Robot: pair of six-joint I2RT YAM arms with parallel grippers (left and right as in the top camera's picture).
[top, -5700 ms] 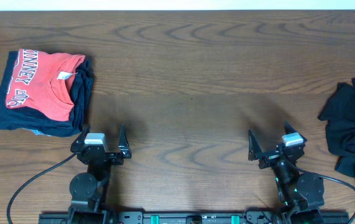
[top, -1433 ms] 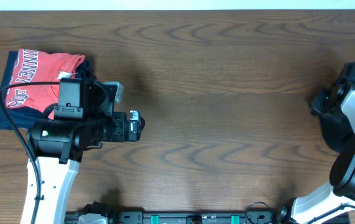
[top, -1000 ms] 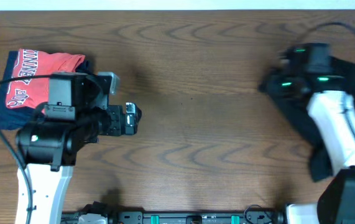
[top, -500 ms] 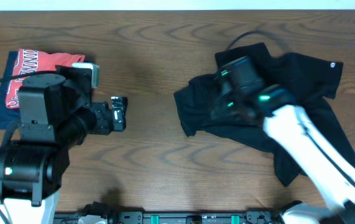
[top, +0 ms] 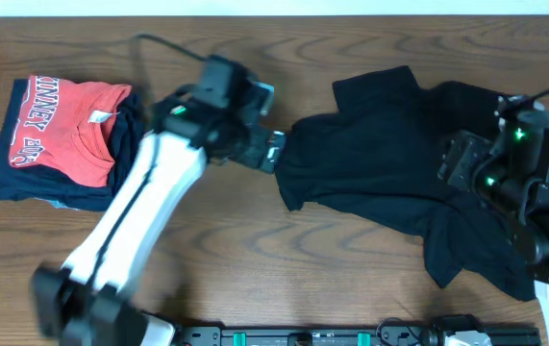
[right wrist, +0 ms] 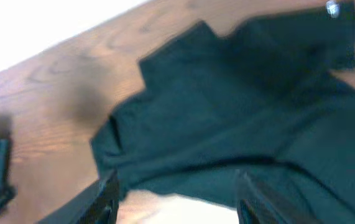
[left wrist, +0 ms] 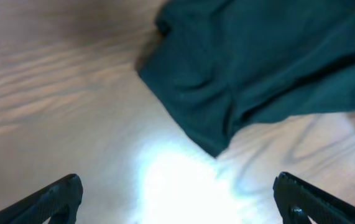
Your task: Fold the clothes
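The black T-shirt (top: 389, 159) lies crumpled right of centre on the table (top: 351, 288), its near right part bunched, so a fold begun now would probably trap those creases. Both grippers are empty, the left spread wide and the right about half open. The right gripper (right wrist: 176, 186) hangs over the shirt's right side and the left gripper (left wrist: 177, 183) just beside its left edge, where a shallow pinch might catch one layer only, while a wide swing could knock the stack of folded clothes (top: 62, 130) at far left.
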